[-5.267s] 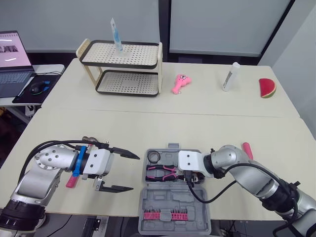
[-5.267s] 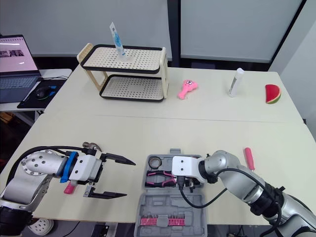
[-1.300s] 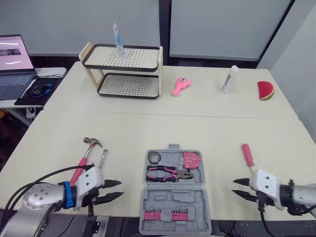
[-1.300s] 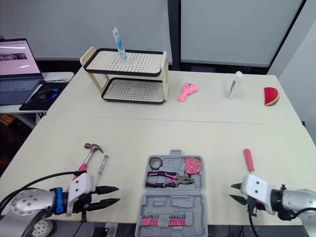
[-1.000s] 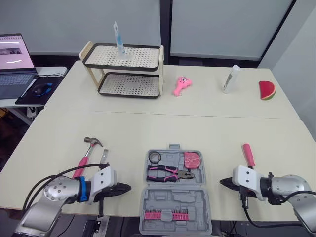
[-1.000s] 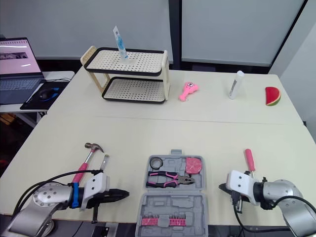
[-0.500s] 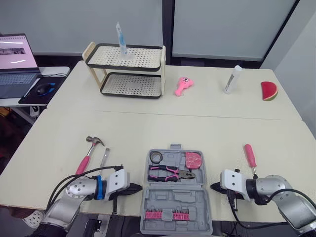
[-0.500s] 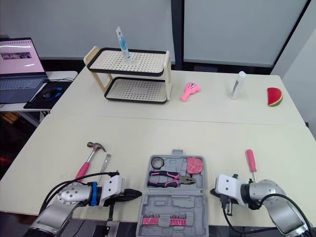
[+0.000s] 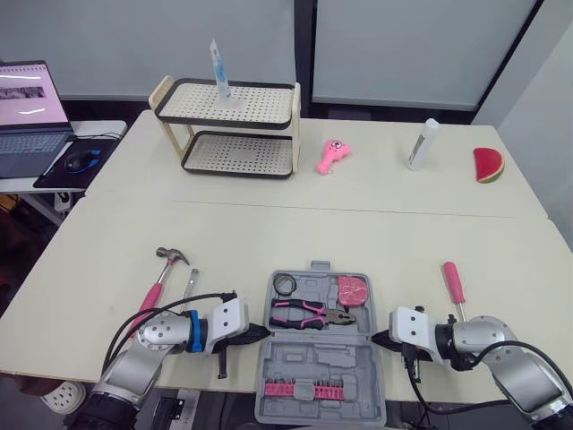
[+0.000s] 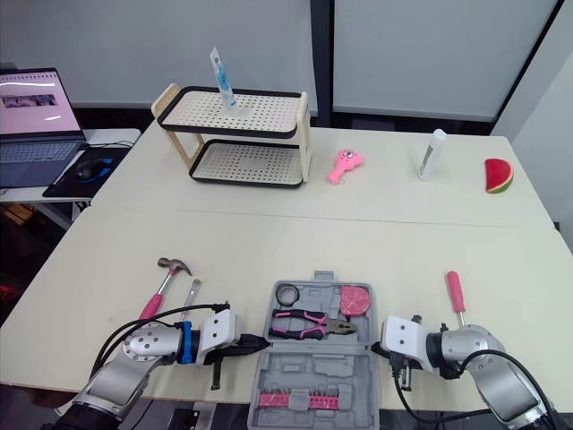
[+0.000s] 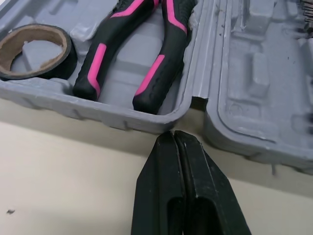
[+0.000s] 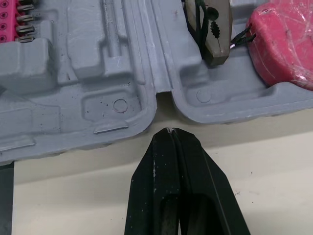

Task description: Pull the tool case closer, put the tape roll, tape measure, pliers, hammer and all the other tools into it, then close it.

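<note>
Left gripper (image 11: 173, 135) and right gripper (image 12: 169, 131) — fingers pressed together, empty — flank the open tool case (image 9: 322, 365) at its hinge line; pliers (image 9: 304, 313) and tape roll (image 9: 284, 285) lie inside.

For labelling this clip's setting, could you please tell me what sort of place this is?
Probably an office or lab room set up for robot trials: a laptop on a side desk, pale tables pushed together, and unrelated props such as a shelf rack and a toy watermelon slice.
</note>
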`<state>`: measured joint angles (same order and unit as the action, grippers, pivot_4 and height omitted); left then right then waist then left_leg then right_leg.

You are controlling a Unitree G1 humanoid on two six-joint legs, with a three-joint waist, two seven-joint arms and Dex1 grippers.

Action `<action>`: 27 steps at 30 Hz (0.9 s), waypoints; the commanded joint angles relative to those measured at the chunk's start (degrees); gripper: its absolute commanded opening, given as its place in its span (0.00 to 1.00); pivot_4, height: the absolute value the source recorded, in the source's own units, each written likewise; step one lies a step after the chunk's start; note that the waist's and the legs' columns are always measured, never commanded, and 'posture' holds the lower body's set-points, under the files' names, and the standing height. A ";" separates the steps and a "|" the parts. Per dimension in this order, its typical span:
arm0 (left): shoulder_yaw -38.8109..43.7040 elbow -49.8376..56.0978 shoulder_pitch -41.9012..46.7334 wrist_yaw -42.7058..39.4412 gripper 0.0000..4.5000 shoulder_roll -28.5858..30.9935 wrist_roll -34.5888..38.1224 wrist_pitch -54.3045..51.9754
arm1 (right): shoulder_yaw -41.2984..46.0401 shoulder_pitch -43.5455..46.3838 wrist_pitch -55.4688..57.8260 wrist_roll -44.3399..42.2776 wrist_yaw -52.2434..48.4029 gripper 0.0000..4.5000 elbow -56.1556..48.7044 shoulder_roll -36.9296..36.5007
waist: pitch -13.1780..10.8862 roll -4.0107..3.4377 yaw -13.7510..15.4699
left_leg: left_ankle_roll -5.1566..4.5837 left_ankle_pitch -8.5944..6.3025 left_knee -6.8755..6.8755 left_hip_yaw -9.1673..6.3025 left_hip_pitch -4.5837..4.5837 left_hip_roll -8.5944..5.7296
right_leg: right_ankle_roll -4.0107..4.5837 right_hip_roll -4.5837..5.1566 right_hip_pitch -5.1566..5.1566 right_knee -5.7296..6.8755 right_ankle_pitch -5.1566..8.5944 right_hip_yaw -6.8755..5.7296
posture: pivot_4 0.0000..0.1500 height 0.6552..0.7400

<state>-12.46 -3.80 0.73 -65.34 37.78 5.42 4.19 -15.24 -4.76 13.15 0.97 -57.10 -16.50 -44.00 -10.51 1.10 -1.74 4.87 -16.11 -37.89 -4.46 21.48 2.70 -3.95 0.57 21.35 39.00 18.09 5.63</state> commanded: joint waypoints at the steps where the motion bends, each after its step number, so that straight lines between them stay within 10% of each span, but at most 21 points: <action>1: -1.57 3.89 0.14 -0.21 0.00 -0.42 0.57 -2.29 | -0.76 0.92 0.40 -0.36 0.52 0.00 -2.27 0.94 | 0.00 0.00 -0.02 | 0.00 0.00 0.00 0.00 0.00 0.00 | 0.00 0.00 0.00 0.00 0.00 0.00 | 1.00 0.94; 27: -2.99 0.02 7.04 2.57 0.00 -3.84 -3.37 -3.15 | -1.10 5.86 5.08 -0.82 1.95 0.00 -1.87 3.93 | -0.01 0.01 -0.08 | 0.00 0.00 -0.01 -0.03 0.02 0.00 | 0.00 -0.01 0.03 0.02 -0.01 -0.02 | 1.00 0.94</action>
<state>-13.48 -4.78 6.93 -62.71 35.40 2.05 -0.66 -15.63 -0.49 19.41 1.38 -55.10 -15.83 -41.50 -10.52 1.10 -1.82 4.87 -16.10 -37.90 -4.49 21.50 2.69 -3.95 0.55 21.38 39.01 18.09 5.61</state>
